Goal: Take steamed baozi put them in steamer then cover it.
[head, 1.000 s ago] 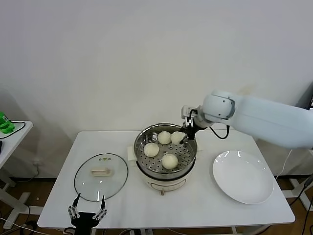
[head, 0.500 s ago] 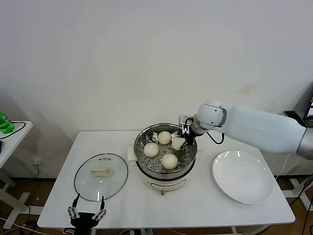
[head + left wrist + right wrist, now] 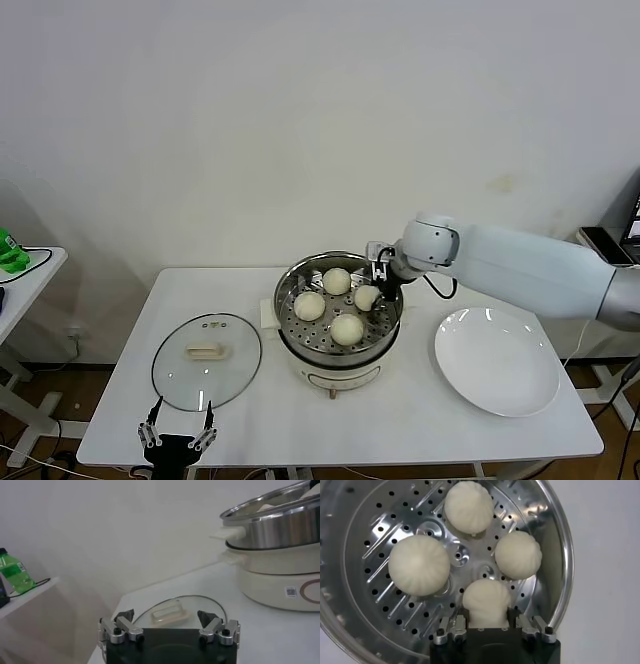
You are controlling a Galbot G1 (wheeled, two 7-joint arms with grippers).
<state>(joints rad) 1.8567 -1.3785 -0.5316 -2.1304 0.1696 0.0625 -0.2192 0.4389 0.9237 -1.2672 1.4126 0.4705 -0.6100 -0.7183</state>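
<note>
White wall behind, white desk (image 3: 420, 420) up front, and all the action is at the steamer (image 3: 340, 352) in the middle. Right gripper (image 3: 376, 282) is down inside the far right of the pot, jaws clamped on the fourth baozi (image 3: 486, 601), which sits low at the perforated tray (image 3: 380, 540). Three more steamed baozi (image 3: 419, 565) rest on that tray, spread apart: one nearest the robot, one to the left, one at the back. Over on the left, the cover (image 3: 206, 361) lies flat on the desk, well apart from the steamer, cream handle up. Left gripper (image 3: 178, 436) hangs at the near desk edge just beside the cover, jaws spread wide, holding nothing. A white plate (image 3: 497, 374) lies on the right.
</note>
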